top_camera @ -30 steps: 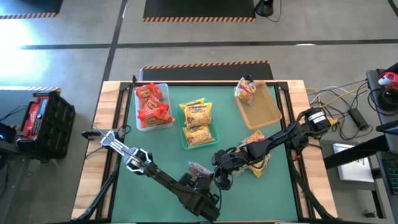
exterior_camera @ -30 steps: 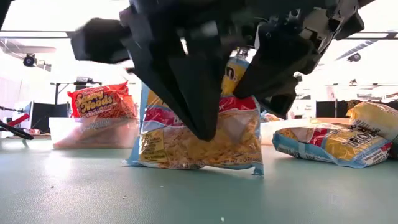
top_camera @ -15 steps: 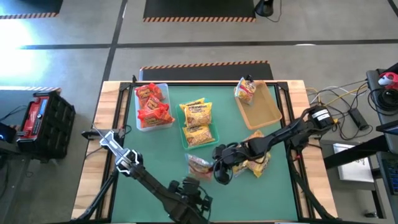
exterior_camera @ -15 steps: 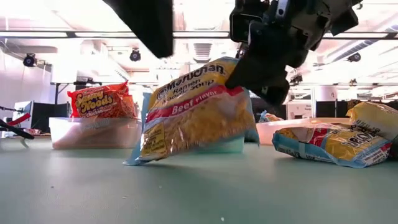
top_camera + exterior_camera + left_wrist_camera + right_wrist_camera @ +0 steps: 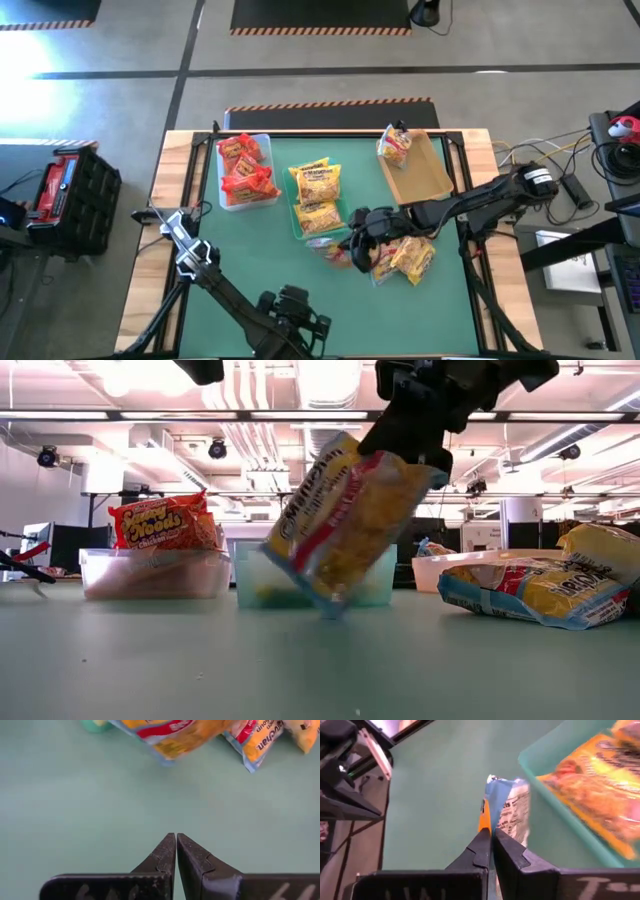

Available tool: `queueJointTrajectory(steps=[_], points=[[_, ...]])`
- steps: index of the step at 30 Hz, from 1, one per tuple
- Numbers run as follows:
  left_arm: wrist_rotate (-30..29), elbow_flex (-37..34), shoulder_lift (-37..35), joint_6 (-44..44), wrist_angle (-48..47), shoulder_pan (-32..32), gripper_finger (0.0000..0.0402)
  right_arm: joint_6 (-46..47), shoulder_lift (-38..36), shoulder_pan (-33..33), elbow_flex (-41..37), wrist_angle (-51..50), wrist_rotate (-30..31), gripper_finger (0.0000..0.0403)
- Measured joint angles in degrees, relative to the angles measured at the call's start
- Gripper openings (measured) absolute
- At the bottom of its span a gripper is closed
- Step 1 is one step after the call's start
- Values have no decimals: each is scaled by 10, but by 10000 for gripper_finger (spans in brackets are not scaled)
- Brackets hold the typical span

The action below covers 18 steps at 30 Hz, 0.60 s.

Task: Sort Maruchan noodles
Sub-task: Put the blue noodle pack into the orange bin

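1. The high view looks straight down on the whole desk (image 5: pixel 240 260) from far above; floor surrounds it.
2. The low view sits at desk height, very near the surface, and faces level toward the teal bin (image 5: pixel 300 585) and the room behind it.
3. The left wrist view looks down past the left end effector (image 5: pixel 176 836) onto the bare desk, on the side of the teal bin toward the arm bases.
4. The right wrist view looks past the right end effector (image 5: pixel 491 833), close to the teal bin.
5. All four views share the lifted packet (image 5: pixel 340 520) beside the teal bin.
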Motion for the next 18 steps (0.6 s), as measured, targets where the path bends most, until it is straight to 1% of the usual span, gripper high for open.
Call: queueJointTrajectory(steps=[6,11,14,18], points=[[-9,-32,-15,-1,0,-1,0,1,-9,-9,0,-36,-20,8],[-73,-66,-20,-42,1,-1,0,26,25,-2,2,-51,-20,8],[-103,-90,-20,-45,28,8,0,39,43,0,4,-53,-17,8],[-122,-130,-20,-39,94,20,0,46,50,1,4,-56,-42,8]])
